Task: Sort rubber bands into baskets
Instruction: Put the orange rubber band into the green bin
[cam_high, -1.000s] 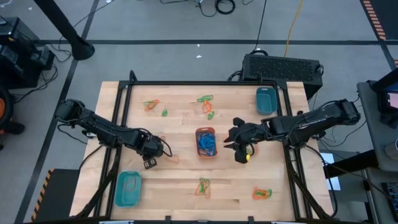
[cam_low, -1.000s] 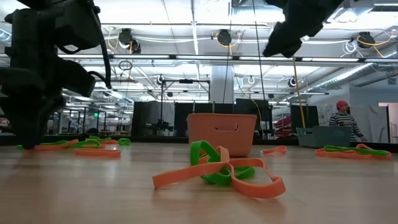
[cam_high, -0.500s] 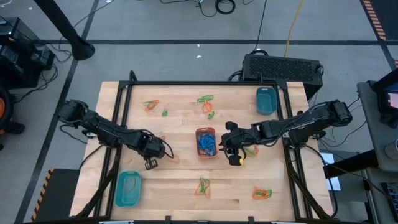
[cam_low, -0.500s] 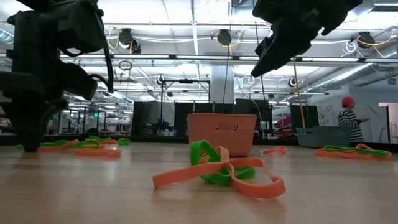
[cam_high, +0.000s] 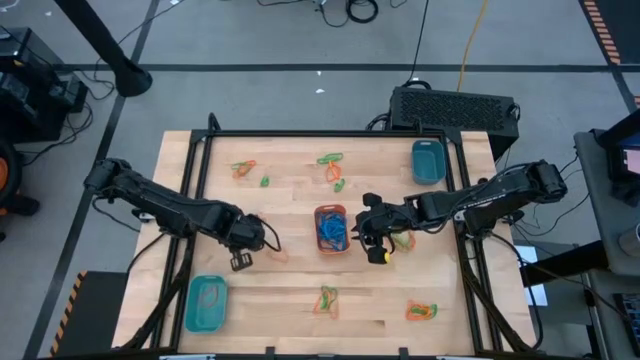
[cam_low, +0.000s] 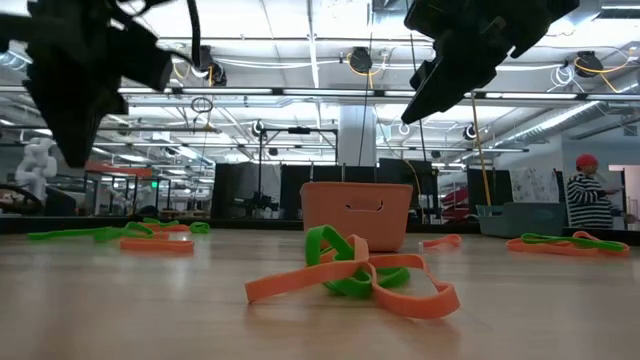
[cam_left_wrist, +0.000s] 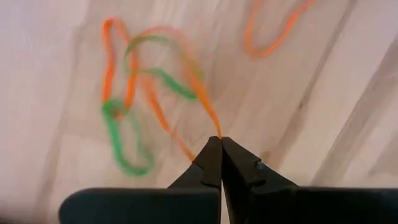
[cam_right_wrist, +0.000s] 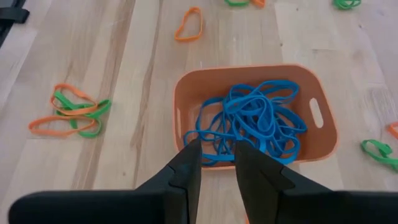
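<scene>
Pinching an orange rubber band (cam_left_wrist: 208, 115) in my left claw (cam_left_wrist: 221, 142) beside the orange basket (cam_high: 331, 229), I am judging blue bands (cam_right_wrist: 252, 127) sorted inside it while orange and green ones are lying scattered around.

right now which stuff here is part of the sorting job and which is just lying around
Part of the job:
- thin orange, green and blue rubber bands
- orange plastic basket
- teal plastic basket by the left arm
- teal plastic basket at the far right corner

Just lying about:
- black cables on the grey floor
- black slatted box behind the table
</scene>
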